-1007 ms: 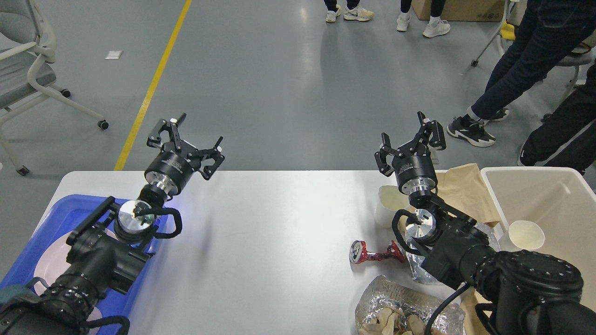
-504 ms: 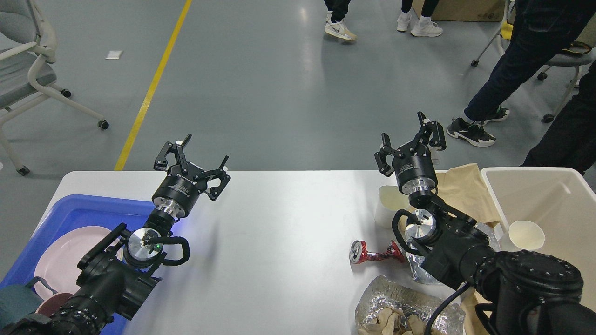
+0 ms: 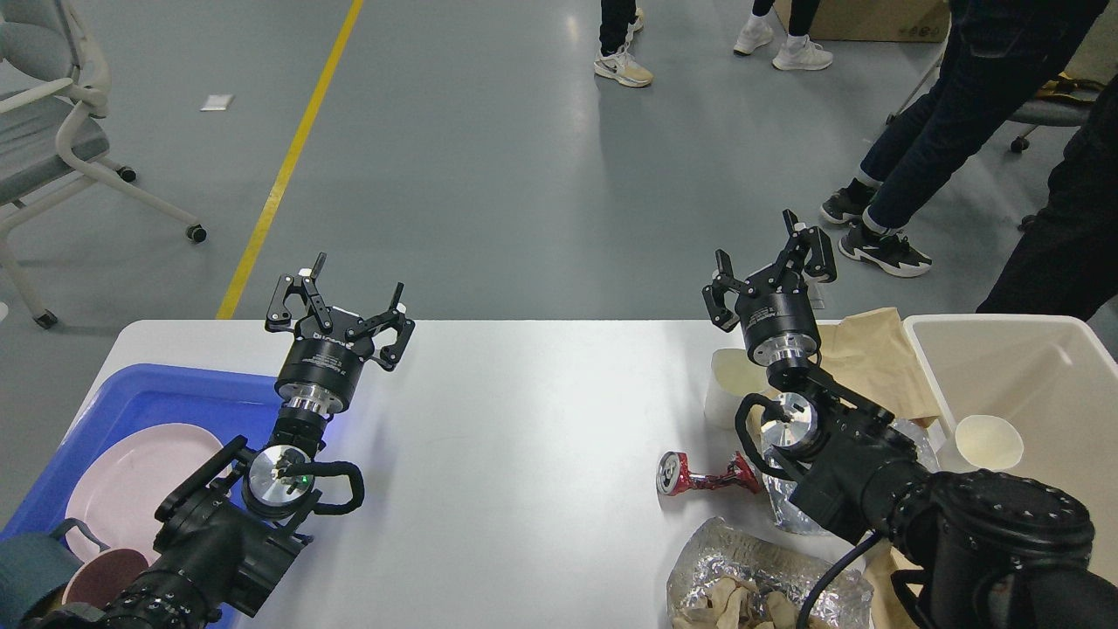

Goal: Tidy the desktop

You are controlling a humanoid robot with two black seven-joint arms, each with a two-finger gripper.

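The white desktop (image 3: 524,419) fills the lower half of the head view. My left gripper (image 3: 347,294) is open and empty above the desktop's far left part, beside the blue tray (image 3: 148,397). My right gripper (image 3: 767,253) is open and empty above the far right edge. Under and beside the right arm lie a crushed red can (image 3: 699,476), a white paper cup (image 3: 729,384), brown paper (image 3: 873,358) and crumpled foil (image 3: 742,577).
The blue tray holds a pink plate (image 3: 131,480) and a dark red dish (image 3: 96,585). A beige bin (image 3: 1031,393) at the right stands beside a paper cup (image 3: 987,441). People's legs (image 3: 917,157) and an office chair (image 3: 61,131) stand on the floor beyond the table.
My left arm has drawn back and lowered, uncovering the pink plate in the tray; its gripper stays open. The right arm has not moved. The people behind have shifted.
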